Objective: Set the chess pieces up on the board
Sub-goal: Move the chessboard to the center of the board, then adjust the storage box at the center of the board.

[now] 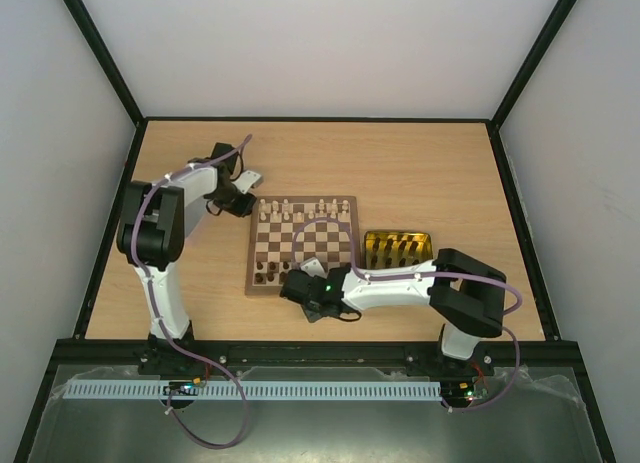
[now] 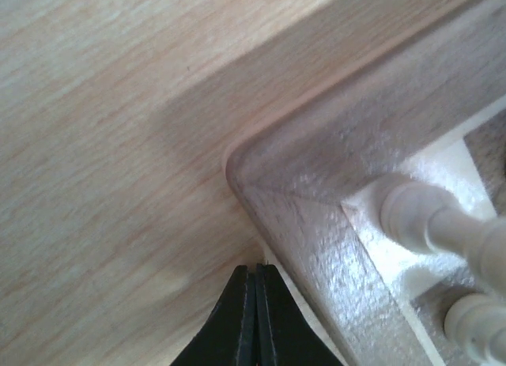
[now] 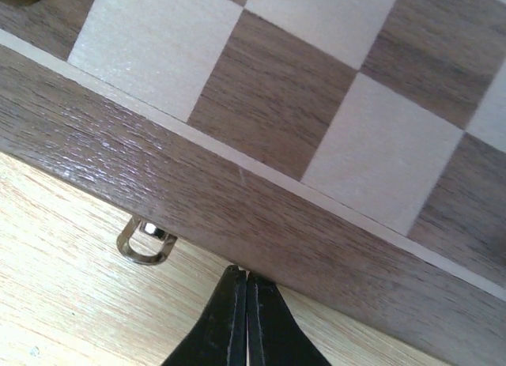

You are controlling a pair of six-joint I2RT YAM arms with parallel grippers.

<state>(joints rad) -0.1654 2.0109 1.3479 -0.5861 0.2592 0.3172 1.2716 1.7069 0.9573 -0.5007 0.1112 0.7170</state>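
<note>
Both hands closed and empty, at opposite edges of the board.
Board [image 1: 251,255] sits mid-frame on the counter [image 1: 420,163]. Pale chess pieces [image 1: 300,211] line its upper rows, with a few dark ones [image 1: 266,274] at its lower left corner. More dark ones lie in the yellow-lined tin [image 1: 398,249] just to its right. Left hand [image 1: 248,179], fingers together, is beside the upper left corner. Right hand [image 1: 297,283], fingers together, is at the lower rim.
</note>
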